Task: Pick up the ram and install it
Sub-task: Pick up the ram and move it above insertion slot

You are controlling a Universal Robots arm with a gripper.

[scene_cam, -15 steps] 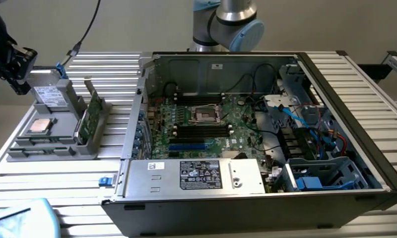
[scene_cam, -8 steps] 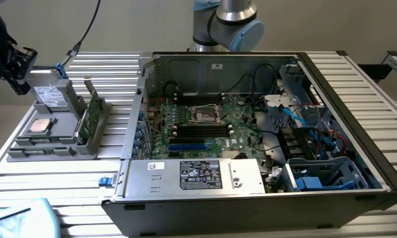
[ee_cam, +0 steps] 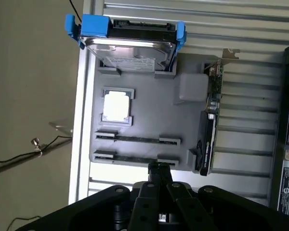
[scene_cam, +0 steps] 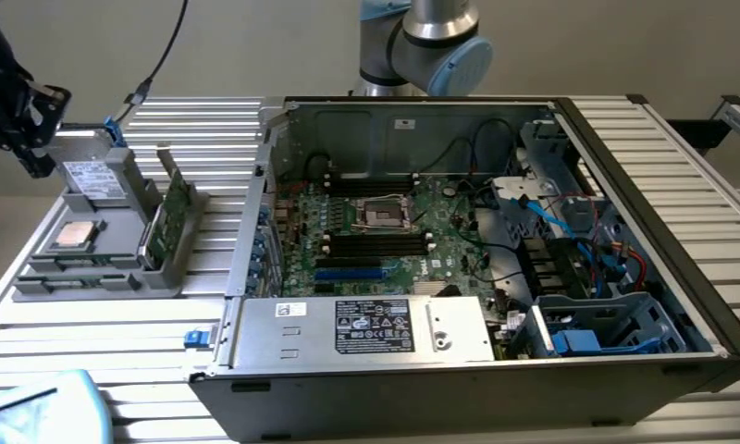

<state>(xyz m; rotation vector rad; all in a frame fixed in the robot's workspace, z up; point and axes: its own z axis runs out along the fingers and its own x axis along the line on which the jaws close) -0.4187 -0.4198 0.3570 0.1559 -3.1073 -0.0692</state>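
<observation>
Two slim ram sticks stand on edge in slots of the grey parts holder [ee_cam: 154,115]: one ram [ee_cam: 137,139] and a second ram [ee_cam: 130,157] beside it. In the exterior view they lie at the holder's front [scene_cam: 80,265]. My gripper [ee_cam: 159,169] is shut with nothing between its fingers, and it hovers above the holder's edge by the second stick. Seen from outside, the black gripper [scene_cam: 34,162] hangs at the exterior view's far left, over the holder's front end.
The holder also carries a hard drive in a blue bracket [ee_cam: 130,45], a square silver CPU [ee_cam: 116,107] and a wider green card with a metal bracket [ee_cam: 212,115]. The open computer case [scene_cam: 469,370] with its motherboard [scene_cam: 383,231] fills the exterior view's middle.
</observation>
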